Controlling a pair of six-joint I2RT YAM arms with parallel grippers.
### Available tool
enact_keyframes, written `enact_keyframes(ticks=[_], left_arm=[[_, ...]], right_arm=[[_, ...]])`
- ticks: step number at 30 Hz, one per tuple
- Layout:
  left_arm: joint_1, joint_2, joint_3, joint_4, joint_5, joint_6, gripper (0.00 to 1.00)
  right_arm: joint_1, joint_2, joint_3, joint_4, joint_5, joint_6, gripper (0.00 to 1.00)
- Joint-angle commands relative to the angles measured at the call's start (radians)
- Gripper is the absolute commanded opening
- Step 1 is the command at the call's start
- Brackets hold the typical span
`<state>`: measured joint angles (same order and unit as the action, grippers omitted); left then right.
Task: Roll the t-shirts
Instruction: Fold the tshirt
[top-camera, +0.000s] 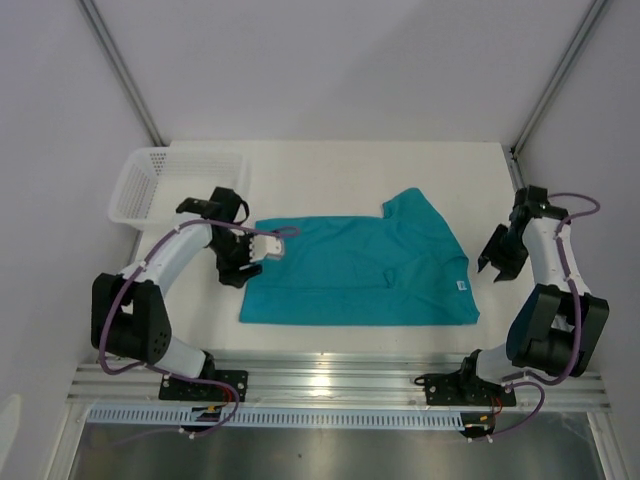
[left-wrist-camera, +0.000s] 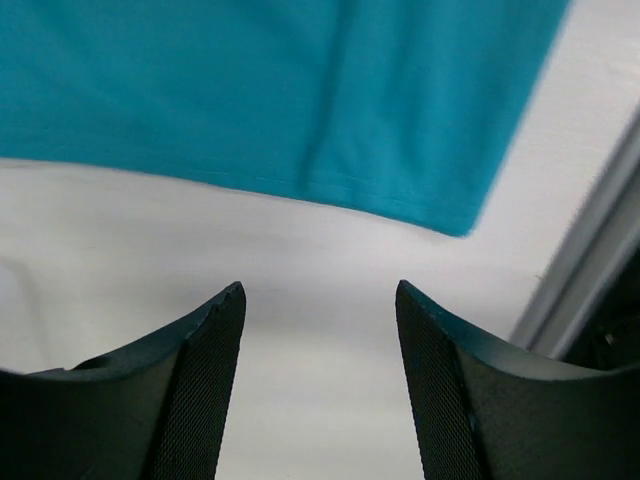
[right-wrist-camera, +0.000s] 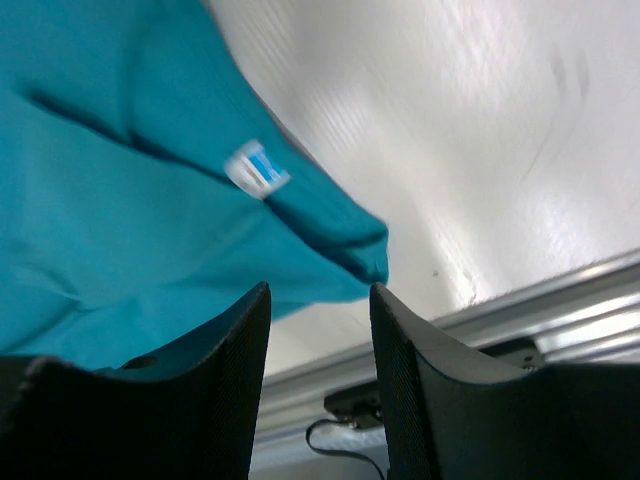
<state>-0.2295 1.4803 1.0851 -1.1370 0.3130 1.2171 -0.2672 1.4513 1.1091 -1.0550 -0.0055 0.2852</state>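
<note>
T-shirt (top-camera: 350, 270), teal and folded flat, lies mid-table (top-camera: 350, 165). At its 9 o'clock edge the left claw (top-camera: 238, 270) hangs with fingers spread, gripping nothing. At 3 o'clock, just off the labelled corner, the right claw (top-camera: 495, 262) is spread too. A white basket (top-camera: 150, 190) sits at 10 o'clock.
</note>
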Motion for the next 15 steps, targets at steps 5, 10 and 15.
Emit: enact_keyframes(ticks=[5,10,15], left_arm=[[-0.020,0.083,0.193,0.342,-0.058,-0.459,0.61],[-0.039,0.231,0.309,0.569,-0.285,-0.598,0.60],[-0.037,0.515,0.596,0.458,-0.437,-0.773,0.57]], right_arm=[[0.086,0.114,0.274,0.311,-0.026,-0.057,0.48],[0.137,0.345,0.461,0.449,-0.096,-0.046,0.48],[0.200,0.613,0.687,0.472,-0.160,-0.058,0.46]])
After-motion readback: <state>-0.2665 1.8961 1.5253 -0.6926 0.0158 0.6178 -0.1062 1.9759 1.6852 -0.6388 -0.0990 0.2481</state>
